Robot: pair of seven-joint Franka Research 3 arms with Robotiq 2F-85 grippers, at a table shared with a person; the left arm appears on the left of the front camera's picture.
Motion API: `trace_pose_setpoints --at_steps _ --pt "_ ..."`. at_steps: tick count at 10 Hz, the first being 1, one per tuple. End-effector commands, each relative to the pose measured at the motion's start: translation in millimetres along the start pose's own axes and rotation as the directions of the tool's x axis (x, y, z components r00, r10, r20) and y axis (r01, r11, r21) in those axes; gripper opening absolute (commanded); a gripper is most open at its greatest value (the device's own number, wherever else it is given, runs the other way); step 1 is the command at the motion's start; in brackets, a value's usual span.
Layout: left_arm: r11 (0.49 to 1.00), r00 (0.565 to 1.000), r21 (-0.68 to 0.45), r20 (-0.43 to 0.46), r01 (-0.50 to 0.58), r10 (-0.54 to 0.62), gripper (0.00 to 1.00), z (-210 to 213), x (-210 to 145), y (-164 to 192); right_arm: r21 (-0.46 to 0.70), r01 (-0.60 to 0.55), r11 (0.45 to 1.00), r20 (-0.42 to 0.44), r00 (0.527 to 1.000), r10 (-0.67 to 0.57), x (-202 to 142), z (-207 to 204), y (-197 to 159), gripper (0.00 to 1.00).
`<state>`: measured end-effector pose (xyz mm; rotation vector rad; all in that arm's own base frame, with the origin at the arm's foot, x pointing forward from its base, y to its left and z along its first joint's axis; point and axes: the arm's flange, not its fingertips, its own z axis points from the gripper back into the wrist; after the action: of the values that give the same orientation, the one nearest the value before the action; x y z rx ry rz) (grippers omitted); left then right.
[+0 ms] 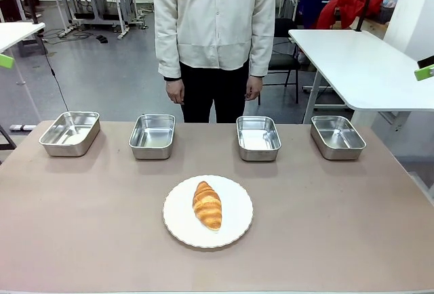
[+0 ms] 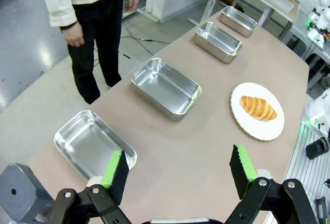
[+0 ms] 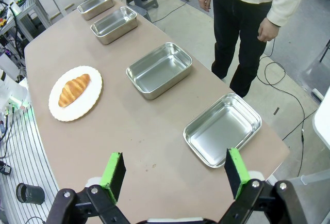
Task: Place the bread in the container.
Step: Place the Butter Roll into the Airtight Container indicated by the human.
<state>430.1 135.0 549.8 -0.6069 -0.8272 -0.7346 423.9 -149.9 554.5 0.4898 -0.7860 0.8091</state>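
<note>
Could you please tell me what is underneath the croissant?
The croissant lies on a round white plate on the table; the plate's middle is covered by it.

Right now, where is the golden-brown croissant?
In the front view, the golden-brown croissant lies on the round white plate at mid-table, nearer the robot than the two middle steel pans.

No text, label, brand, number or sign can be read in any of the views.
</note>
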Motion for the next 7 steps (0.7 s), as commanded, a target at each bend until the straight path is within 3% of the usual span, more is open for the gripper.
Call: trace_pose_setpoints --at_steps 1,7 --pt "1.000 1.000 -0.002 0.006 0.005 -0.005 1.00 1.3 0.9 -0.5 0.000 -0.006 1.000 0.014 1.000 0.006 1.6 -0.1 0.2 1.00" --pt "1.000 1.000 -0.002 0.006 0.005 -0.005 1.00 1.3 0.9 -0.5 0.000 -0.006 1.000 0.014 1.000 0.006 1.6 -0.1 0.2 1.00"
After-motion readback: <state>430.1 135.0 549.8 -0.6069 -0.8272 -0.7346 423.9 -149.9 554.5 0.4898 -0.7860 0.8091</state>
